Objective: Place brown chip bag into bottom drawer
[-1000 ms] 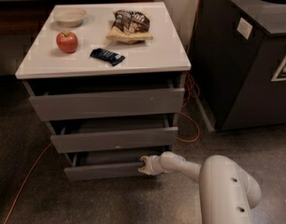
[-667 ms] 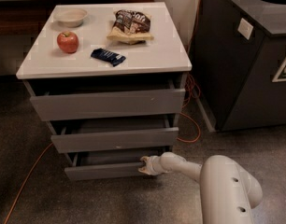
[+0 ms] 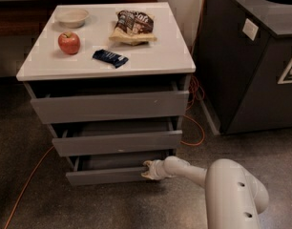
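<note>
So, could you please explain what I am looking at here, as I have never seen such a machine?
The pale tube at bottom right is the robot's single arm. Its hand sits low, at the right end of the front of the bottom drawer, which is pulled partly out. There is one camera, looking down on the cabinet from in front. On the white top lie a brown chip bag, an apple, a small bowl and a dark-blue wrapped bar. The hand carries none of them.
</note>
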Robot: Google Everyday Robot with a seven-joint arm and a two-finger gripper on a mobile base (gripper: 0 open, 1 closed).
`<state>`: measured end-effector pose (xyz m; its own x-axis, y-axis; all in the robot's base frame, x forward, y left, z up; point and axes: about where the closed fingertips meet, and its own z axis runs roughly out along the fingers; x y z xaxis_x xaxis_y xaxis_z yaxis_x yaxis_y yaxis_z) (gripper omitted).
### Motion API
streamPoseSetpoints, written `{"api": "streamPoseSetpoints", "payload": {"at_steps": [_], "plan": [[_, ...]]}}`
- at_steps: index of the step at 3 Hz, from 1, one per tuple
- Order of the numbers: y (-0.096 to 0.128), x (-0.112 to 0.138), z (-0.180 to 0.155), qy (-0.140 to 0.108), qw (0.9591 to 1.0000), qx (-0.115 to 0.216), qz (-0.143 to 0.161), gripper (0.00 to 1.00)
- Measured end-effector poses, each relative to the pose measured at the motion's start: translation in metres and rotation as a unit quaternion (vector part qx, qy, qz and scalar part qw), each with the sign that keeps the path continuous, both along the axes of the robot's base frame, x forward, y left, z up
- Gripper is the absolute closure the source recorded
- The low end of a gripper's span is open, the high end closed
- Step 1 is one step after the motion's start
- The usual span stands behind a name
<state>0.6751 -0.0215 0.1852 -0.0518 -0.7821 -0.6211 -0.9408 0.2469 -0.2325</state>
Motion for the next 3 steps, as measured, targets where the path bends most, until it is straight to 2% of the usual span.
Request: {"api": "streamPoseSetpoints", "payload": {"at_steps": [3], "plan": [[-0.0003,-0.0001,0.0,0.0,1.0,0.0,0.0,1.0]]}}
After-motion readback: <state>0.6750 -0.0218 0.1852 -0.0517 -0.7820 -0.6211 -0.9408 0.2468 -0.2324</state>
